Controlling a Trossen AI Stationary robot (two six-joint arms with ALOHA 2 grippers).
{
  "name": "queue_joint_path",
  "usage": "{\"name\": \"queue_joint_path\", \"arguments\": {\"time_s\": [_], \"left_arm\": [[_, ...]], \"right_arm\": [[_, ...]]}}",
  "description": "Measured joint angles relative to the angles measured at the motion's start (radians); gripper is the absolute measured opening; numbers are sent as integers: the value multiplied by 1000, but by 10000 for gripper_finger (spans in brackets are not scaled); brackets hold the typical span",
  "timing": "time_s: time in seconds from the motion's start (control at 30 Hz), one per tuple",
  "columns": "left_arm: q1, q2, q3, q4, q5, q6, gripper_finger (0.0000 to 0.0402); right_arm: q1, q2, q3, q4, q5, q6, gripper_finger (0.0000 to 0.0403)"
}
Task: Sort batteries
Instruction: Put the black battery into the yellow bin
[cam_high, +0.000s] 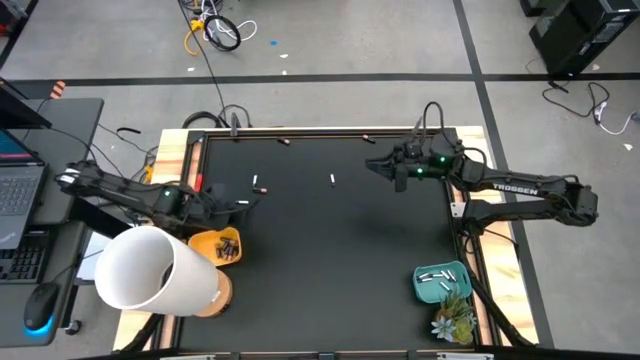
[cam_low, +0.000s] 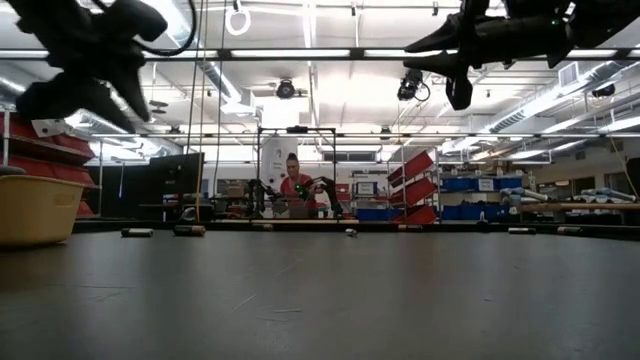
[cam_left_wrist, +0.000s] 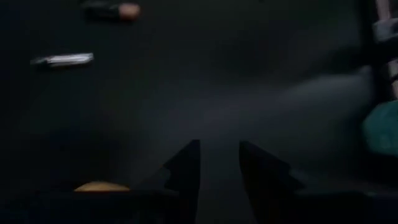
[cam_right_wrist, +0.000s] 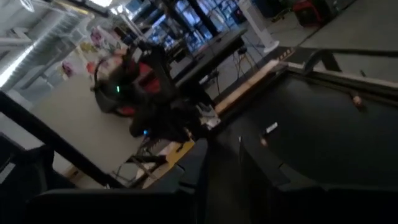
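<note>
Left gripper (cam_left_wrist: 219, 163): fingers slightly parted, nothing held, raised beside the yellow bin (cam_high: 215, 245). Right gripper (cam_high: 378, 166): narrowly parted, empty, far side. Loose batteries (cam_high: 259, 183) lie mid-mat; risk: so small, a closing finger could roll one away.

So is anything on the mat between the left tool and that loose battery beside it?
Nothing visible. The left tool hangs over bare black mat, and the nearest loose battery lies just beyond it with only mat between them.
</note>
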Motion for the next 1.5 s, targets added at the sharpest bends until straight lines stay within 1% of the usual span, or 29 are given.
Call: {"name": "queue_joint_path", "arguments": {"time_s": [0.07,0.17,0.27,0.37,0.43,0.53,0.63,0.77,0.83,0.93,1.0,1.07,1.23,1.3,1.37,1.5], "left_arm": [[32,19,-7,76,-3,35,124],[91,63,-7,176,1,125,124],[161,123,-7,284,57,225,124],[238,189,-7,378,148,302,124],[291,231,-8,424,219,355,124],[366,283,-9,494,305,444,124],[437,317,-9,582,351,519,124],[524,329,-8,682,377,587,124],[566,329,-9,728,410,619,124],[623,328,-9,748,502,666,124],[649,328,-9,748,581,696,124],[664,328,-9,749,638,742,124],[671,328,-9,749,655,830,124],[671,328,-9,751,655,863,124],[671,328,-9,755,656,874,124],[671,328,-9,770,675,882,124]], "right_arm": [[8,0,0,-38,29,1,77],[18,0,8,-115,111,24,77],[19,1,70,-318,235,24,77],[4,12,165,-557,318,-43,77],[-18,37,242,-718,344,-100,77],[-64,112,356,-935,347,-168,77],[-104,200,446,-1059,309,-222,77],[-130,324,535,-1085,255,-277,77],[-145,389,570,-1075,253,-291,77],[-181,486,601,-1024,231,-315,78],[-210,545,608,-969,181,-314,83],[-243,591,610,-918,131,-308,93],[-300,635,612,-887,111,-308,120],[-329,649,612,-881,71,-297,131],[-358,660,612,-878,50,-260,143],[-399,696,612,-870,51,-230,171]]}}
